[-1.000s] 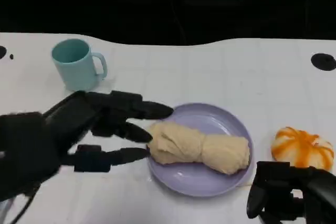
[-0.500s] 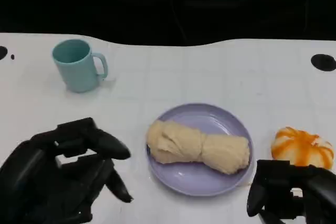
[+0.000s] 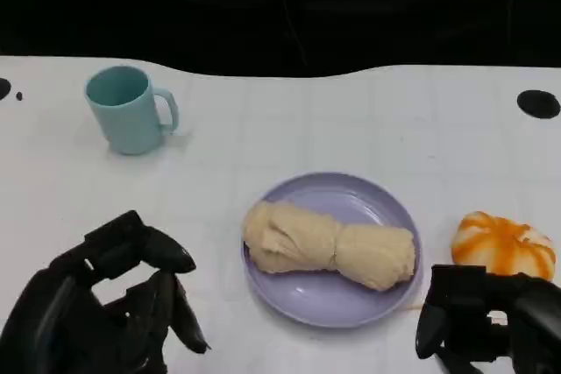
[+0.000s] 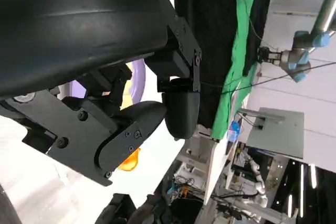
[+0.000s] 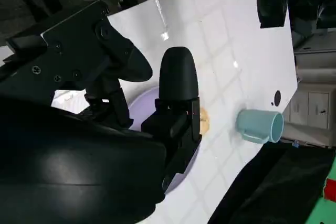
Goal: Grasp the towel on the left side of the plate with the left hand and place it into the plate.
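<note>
Now my left robot hand [image 3: 105,304] holds nothing, fingers nearly closed, towel [image 3: 329,247] lying in the plate [image 3: 394,208]; I'd retreat low and clear.

A teal mug [image 3: 130,109] stands far left on the white table [image 3: 351,120] — an orange-striped pumpkin-like thing [image 3: 503,245] lies right.

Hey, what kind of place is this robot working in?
Probably a robotics lab. Past the white table hangs a green backdrop, another robot arm stands on a stand, and cluttered workbenches sit behind.
</note>
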